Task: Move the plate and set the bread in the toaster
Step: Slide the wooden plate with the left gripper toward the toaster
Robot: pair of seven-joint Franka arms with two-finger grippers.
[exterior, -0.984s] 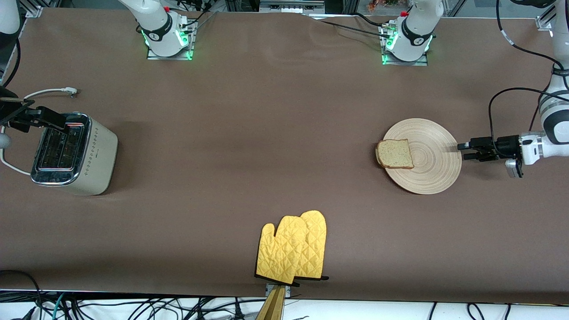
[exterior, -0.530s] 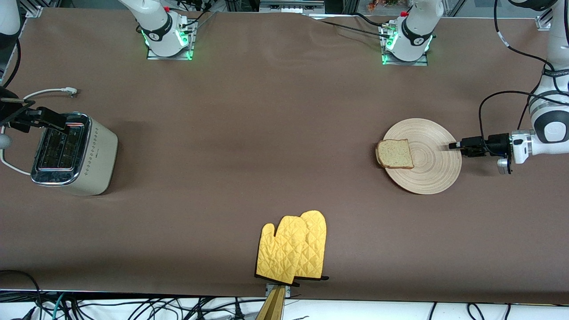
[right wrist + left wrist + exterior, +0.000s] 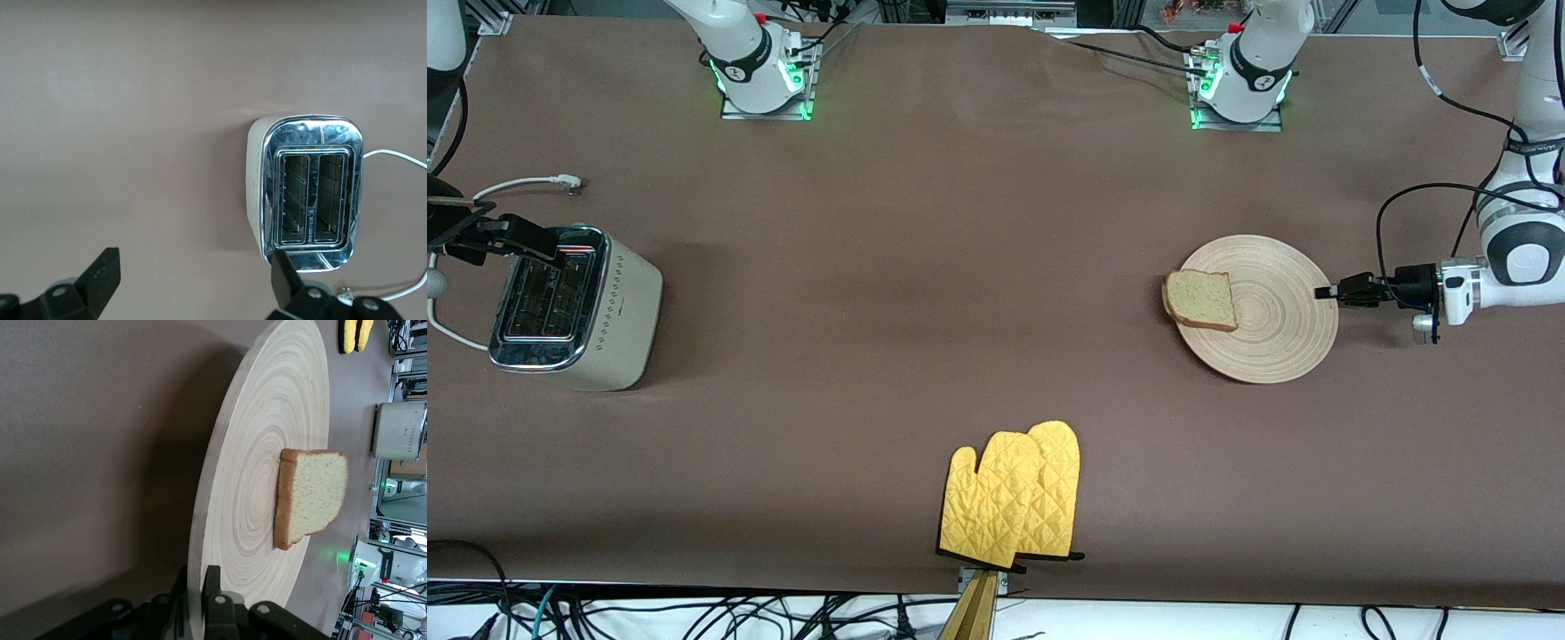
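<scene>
Where a second ago stood apart just off the rim, now clamped on the edge of the plate [image 3: 1272, 333] at the left arm's end of the surface: left gripper [image 3: 1327, 292], jaws pinched over and under the wood, as the left wrist view confirms [image 3: 197, 603]. Already dragged a little toward the right arm's end since half a second ago, plate and cargo together. Still riding on it, near the rim facing the toaster [image 3: 574, 307]: the bread [image 3: 1200, 300], overhanging the edge slightly. Means the plate-moving step has begun; grasp secured, slide under way. Hanging over the toaster with jaws wide apart and unchanged: right gripper [image 3: 193, 283], waiting above the empty slots. Toaster well apart from the plate, so most of the haul left. Lying untouched near the front edge: yellow oven mitts [image 3: 1014, 502].
</scene>
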